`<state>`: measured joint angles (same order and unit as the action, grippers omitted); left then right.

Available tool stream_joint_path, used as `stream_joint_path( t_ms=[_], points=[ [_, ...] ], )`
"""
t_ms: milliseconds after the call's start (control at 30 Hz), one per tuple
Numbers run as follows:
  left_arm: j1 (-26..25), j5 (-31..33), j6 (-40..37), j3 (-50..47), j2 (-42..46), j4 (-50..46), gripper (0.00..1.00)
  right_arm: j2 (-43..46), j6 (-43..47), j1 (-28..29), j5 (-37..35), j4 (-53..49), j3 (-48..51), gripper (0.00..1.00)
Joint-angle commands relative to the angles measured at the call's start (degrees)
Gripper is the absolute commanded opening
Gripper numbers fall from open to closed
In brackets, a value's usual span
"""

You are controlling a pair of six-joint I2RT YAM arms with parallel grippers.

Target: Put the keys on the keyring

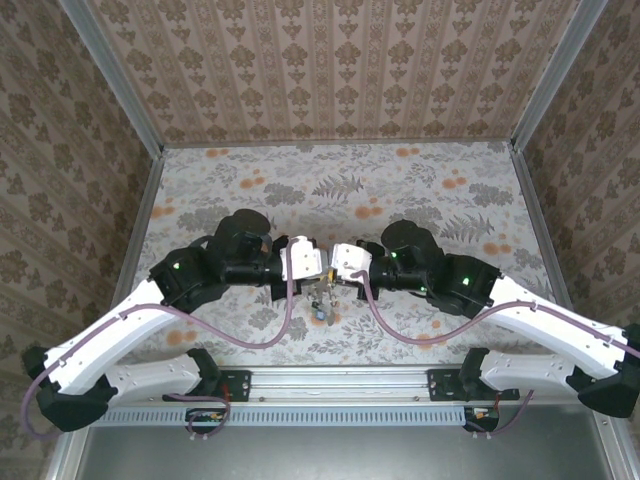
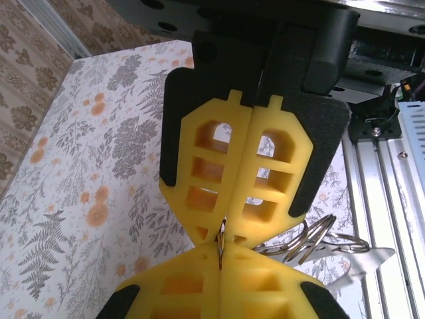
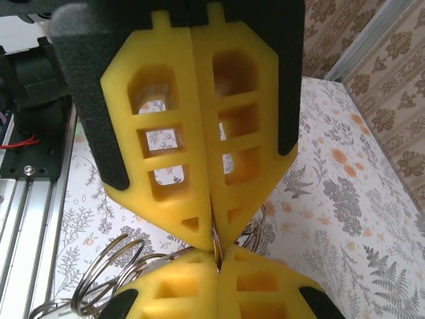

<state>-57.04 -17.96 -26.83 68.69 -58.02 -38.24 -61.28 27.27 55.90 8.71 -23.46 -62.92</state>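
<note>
top external: left gripper (image 1: 308, 268) and right gripper (image 1: 345, 266) meet tip to tip over the near middle of the flowered table (image 1: 420, 190), each about equally close to the work. the keyring (image 1: 320, 292) hangs just below the meeting point, towards the aluminium rail (image 1: 340, 385). a small cluster under it, with a blue speck, is probably the keys (image 1: 320, 312), too small to tell apart.

left wrist: the left gripper (image 2: 222, 231) is clenched, its yellow fingers (image 2: 199, 173) pressed flat together. the right gripper (image 2: 219, 258) faces it from the top of the view, tips almost touching. a thin metal edge is pinched in the seam between both, apparently one turn of the keyring (image 2: 312, 238), whose wire coils fan out to the right, towards the rail (image 2: 385, 186). a pale flat piece lies beyond the coils; whether it is a key cannot be told.

right wrist: the right gripper (image 3: 214, 238) is likewise clenched on a thin curved wire at its very tip, opposite the left gripper (image 3: 218, 267). the coils of the keyring (image 3: 109, 269) spread to the lower left, long axis across the line of the fingers. judgement: the coming move turns on the two opposed grips spreading one coil; the tight tips leave little room, and the wire could slip out.
</note>
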Motion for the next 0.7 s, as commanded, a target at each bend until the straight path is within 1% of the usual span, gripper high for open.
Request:
stream_joint_path(
  t_ms=[0,67,167,233,267,300,433,500,667],
  points=[
    [-0.98,-2.06,-0.66,0.38,1.26,2.41,0.00,-0.02,0.49,0.70,-0.86,4.59,-2.32,0.00],
    [-0.21,-5.98,-0.02,-0.81,3.09,4.57,0.00,1.14,-0.10,0.62,0.11,7.04,-0.82,0.01],
    [1.73,-11.78,1.95,-3.26,6.25,8.89,0.00,4.59,-0.50,0.53,4.39,12.09,3.15,0.12],
    [3.34,-16.36,3.61,-4.39,7.78,11.84,0.00,6.12,-0.77,0.31,7.10,13.73,4.60,0.16],
    [4.26,-18.35,4.62,-4.98,8.40,13.30,0.00,6.40,-0.79,0.18,7.94,13.73,4.64,0.16],
    [4.94,-21.75,5.60,-5.41,8.79,14.81,0.00,6.44,-0.89,0.02,8.67,13.32,4.31,0.17],
    [7.76,-28.37,8.78,-6.69,10.11,19.14,0.00,4.53,-0.94,-0.28,13.92,9.72,1.97,0.18],
    [9.15,-31.42,10.55,-7.23,10.57,21.09,0.00,3.31,-1.14,-0.28,14.86,8.63,1.00,0.18],
    [10.58,-33.84,12.94,-8.68,11.70,23.65,0.00,3.71,-1.34,-0.32,14.77,9.78,1.37,0.17]
  ],
)
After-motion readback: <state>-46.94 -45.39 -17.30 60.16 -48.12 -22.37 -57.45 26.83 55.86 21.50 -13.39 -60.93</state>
